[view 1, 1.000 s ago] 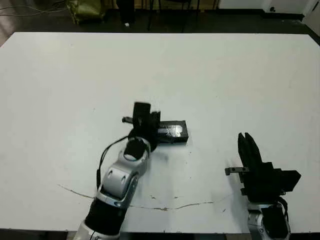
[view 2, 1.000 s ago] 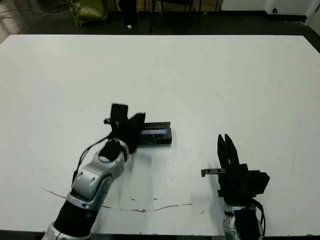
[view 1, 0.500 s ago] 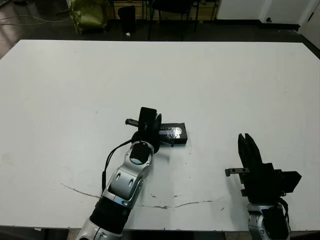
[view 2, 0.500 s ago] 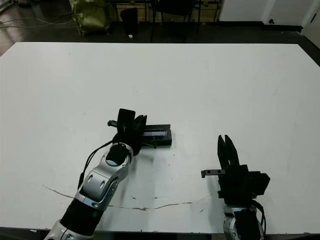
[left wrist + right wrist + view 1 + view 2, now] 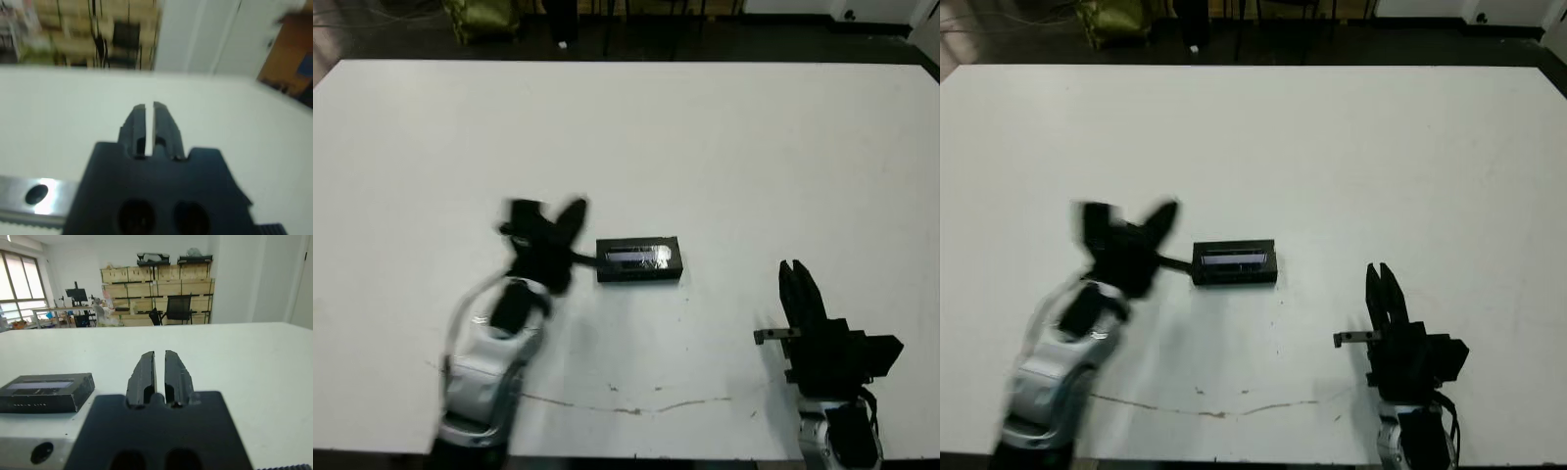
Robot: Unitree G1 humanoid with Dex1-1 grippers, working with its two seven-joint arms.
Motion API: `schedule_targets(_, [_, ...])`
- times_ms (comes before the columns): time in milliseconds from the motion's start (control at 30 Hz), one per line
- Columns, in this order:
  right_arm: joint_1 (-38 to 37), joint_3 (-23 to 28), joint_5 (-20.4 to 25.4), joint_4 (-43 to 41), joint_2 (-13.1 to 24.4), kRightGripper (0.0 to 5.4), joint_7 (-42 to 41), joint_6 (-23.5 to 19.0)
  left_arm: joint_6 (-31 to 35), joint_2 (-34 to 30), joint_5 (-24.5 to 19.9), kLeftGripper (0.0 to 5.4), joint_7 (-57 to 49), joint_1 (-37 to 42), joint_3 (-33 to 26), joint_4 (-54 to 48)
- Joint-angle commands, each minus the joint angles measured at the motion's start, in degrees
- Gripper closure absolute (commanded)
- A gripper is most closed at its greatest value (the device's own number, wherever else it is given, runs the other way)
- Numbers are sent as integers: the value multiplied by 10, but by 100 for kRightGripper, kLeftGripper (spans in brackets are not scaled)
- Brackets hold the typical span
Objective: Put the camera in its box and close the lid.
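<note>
The lid (image 5: 639, 255), black with a pale glossy strip, lies flat on the box (image 5: 639, 273), whose black walls show just under it at mid-table. In the right wrist view the lid (image 5: 45, 383) also sits level on the box. The camera is hidden. My left gripper (image 5: 578, 207) is blurred, shut and holding nothing, a little to the left of the box and apart from it. In its own wrist view the left gripper (image 5: 149, 105) points over bare table. My right gripper (image 5: 793, 265) is shut and holding nothing near the front edge, right of the box.
A thin crack line (image 5: 636, 409) runs along the table near its front edge. Beyond the far edge are a dark floor, a green bag (image 5: 484, 15) and chair legs. White tabletop (image 5: 754, 147) stretches around the box.
My left arm has swung left and away from the box, so the lid now shows uncovered. The right arm has not moved. The head view has shifted slightly.
</note>
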State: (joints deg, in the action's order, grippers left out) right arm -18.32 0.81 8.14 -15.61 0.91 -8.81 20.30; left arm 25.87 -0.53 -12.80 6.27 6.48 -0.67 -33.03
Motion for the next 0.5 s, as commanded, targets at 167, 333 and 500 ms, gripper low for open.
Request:
schedule_targets(167, [14, 17, -15, -62, 13, 540, 19, -29, -140, -28, -46, 538, 34, -80, -113, -21])
schedule_targets(333, [61, 31, -30, -90, 14, 540, 50, -110, -243, -16, -22, 538, 33, -121, -123, 47])
schedule_targets(500, [91, 28, -44, -114, 6, 540, 85, -196, -275, 1, -5, 538, 15, -145, -102, 96])
